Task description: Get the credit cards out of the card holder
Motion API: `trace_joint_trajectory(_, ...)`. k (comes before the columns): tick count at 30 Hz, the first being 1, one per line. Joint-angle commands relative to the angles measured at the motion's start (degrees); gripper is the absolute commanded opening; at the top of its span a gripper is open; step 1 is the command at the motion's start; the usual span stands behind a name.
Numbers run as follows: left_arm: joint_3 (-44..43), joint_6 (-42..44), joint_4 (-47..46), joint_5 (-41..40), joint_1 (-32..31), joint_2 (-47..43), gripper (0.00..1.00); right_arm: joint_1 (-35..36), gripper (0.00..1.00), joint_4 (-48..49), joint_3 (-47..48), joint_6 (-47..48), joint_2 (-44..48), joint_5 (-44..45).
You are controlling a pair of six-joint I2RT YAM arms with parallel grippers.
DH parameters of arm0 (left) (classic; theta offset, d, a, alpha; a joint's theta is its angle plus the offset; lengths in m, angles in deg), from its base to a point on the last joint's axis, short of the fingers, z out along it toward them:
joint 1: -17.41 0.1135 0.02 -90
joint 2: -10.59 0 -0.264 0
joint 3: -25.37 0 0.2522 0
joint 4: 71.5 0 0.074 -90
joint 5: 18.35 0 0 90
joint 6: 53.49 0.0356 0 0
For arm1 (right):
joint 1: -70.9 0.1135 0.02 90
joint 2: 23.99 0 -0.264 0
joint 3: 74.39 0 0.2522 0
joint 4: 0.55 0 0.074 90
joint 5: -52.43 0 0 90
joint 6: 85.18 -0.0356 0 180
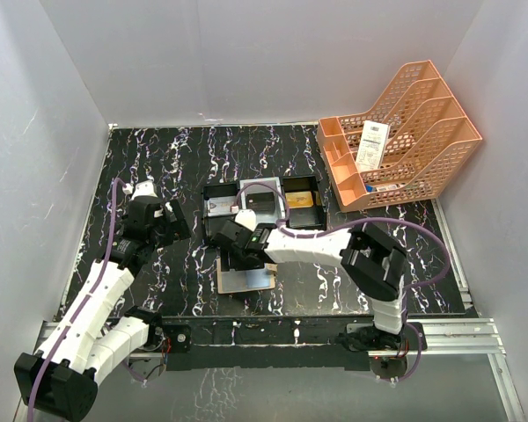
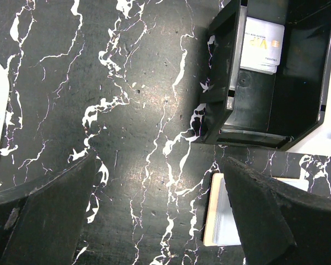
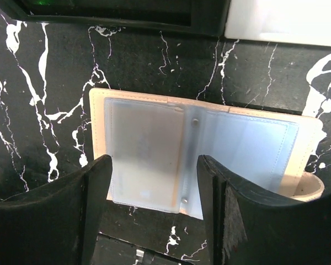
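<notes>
Open card holder (image 3: 237, 143) lies flat on the desk (image 3: 38, 127), just near of the tray (image 2: 220, 83). Right pincer (image 3: 154, 165) straddles one leaf, jaws apart, gripping nothing; left pincer (image 2: 160, 165) gapes wide left of the tray.

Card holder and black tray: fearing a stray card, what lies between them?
Nothing. The right wrist view shows only bare marbled tabletop between the open card holder and the black tray.
</notes>
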Motion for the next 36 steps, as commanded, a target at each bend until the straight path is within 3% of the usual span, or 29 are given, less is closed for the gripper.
trace_joint_trajectory(1, 0.0, 0.0, 1.0, -0.8, 0.3, -0.2, 0.99, 0.9, 0.61, -5.1, 5.1, 0.5, -2.1, 4.4)
trace_joint_trajectory(17, 0.1, 0.5, 0.6, 0.6, 0.3, 1.2, 0.99, 0.9, 0.65, -6.9, 9.0, 2.6, -3.2, 2.8)
trace_joint_trajectory(22, 0.0, 0.4, 0.7, 0.7, 0.2, 1.4, 0.99, 1.0, 0.73, -6.2, 10.3, 2.7, -4.7, 1.5)
trace_joint_trajectory(36, 0.0, 0.3, 0.8, 0.5, 0.2, 1.1, 0.99, 0.9, 0.60, -5.0, 6.2, 1.4, -6.7, 2.5)
